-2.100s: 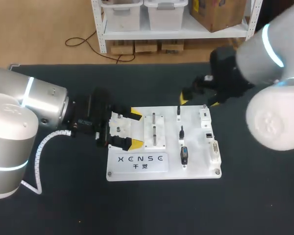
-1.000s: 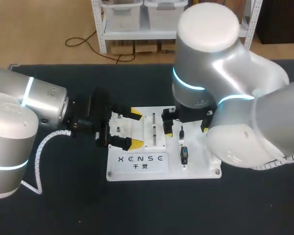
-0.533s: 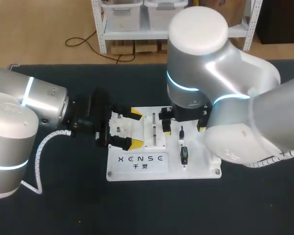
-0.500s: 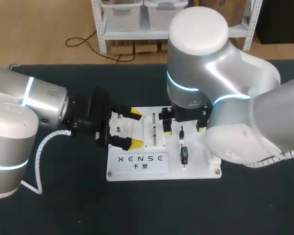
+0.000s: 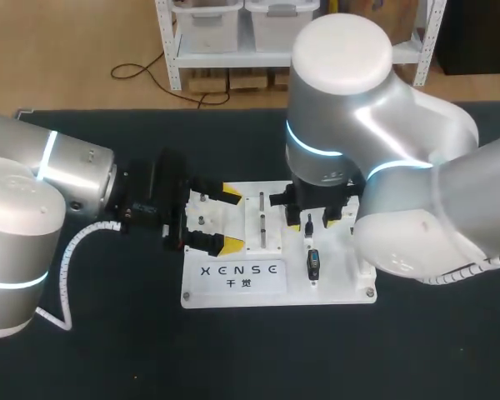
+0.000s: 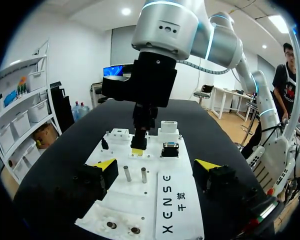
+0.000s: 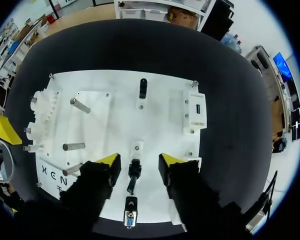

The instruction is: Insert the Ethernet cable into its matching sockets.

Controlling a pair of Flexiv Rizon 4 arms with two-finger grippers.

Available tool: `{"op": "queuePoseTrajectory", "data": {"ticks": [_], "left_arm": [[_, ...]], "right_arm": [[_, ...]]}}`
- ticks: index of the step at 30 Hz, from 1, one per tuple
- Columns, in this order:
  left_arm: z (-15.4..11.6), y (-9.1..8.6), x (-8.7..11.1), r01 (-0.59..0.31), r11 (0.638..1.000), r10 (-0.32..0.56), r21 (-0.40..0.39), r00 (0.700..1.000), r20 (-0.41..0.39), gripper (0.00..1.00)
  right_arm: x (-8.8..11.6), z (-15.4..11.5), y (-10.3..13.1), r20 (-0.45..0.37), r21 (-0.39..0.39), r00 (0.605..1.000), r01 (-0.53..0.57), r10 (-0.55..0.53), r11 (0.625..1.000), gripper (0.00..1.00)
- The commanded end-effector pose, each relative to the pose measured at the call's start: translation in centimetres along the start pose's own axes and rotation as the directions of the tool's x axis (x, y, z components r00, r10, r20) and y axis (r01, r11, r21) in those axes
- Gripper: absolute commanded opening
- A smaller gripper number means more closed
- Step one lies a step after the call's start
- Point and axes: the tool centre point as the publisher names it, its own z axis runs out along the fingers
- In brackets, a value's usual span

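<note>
Black tabletop (image 5: 108,333) bears a white board (image 5: 337,282); right gripper (image 7: 140,161), spread, straddles a black plug (image 5: 308,225), pegs (image 5: 263,221) at nine o'clock; left gripper (image 5: 231,218) gapes at the board's nine-o'clock end.

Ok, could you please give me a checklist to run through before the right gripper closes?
1. Right gripper open: ok.
2. Black plug between its fingers, both clear of it: ok.
3. That plug is the Ethernet one: cannot tell.
4. Left gripper at the board's peg block: ok; actually gripping it: no.
5. Socket block clear of both grippers, nothing on it: ok.
</note>
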Motion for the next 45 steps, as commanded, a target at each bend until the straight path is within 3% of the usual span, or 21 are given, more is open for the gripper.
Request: {"op": "queuePoseTrajectory", "data": {"ticks": [1,5,14,23,28,37,45], "left_arm": [[0.0,0.0,0.2,-0.002,1.000,0.002,-0.002,1.000,0.005,1.00],[0.0,0.0,0.2,-0.002,1.000,0.002,-0.002,1.000,0.005,1.00],[0.0,0.0,0.2,-0.002,1.000,0.002,-0.002,1.000,0.005,1.00],[0.0,0.0,0.2,-0.002,1.000,0.002,-0.002,1.000,0.005,1.00],[0.0,0.0,0.2,-0.002,1.000,0.002,-0.002,1.000,0.005,1.00],[0.0,0.0,0.2,-0.002,1.000,0.002,-0.002,1.000,0.005,1.00],[0.0,0.0,0.2,-0.002,1.000,0.002,-0.002,1.000,0.005,1.00]], "right_arm": [[0.1,-0.1,-0.1,0.000,-0.003,1.000,0.002,-0.002,1.000,0.31],[0.0,-0.1,-0.1,-0.003,-0.006,1.000,0.008,-0.008,1.000,0.00],[-0.4,-0.5,0.2,-0.001,-0.037,1.000,0.006,-0.006,0.999,0.00],[-1.3,-2.8,-0.6,0.000,-0.064,1.000,-0.008,0.008,0.998,0.00],[-1.3,-3.6,-2.1,-0.001,-0.057,1.000,-0.026,0.026,0.998,0.00],[-0.4,-2.6,-5.8,-0.018,0.008,0.997,-0.072,0.072,0.997,0.00],[0.1,-2.0,-7.2,-0.030,0.033,0.995,-0.092,0.093,0.995,0.00]]}}
